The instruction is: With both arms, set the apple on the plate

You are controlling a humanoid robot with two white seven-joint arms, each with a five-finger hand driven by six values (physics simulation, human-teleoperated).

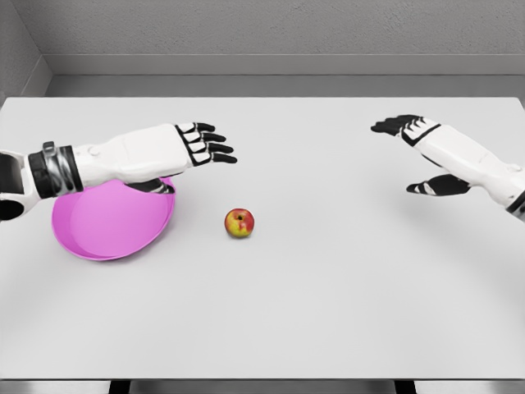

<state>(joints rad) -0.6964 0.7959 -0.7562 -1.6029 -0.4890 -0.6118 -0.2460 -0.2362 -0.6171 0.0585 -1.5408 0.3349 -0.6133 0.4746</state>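
While the left hand (pixel 197 146) hovers, the apple (pixel 239 222) lies below-right, apart.

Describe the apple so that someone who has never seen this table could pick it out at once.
Start from the white table and find the pink plate at its left, partly under the left hand. Just right of the plate, apart from it, sits the apple. It is the only small round thing there, red and yellow, and no hand touches it.
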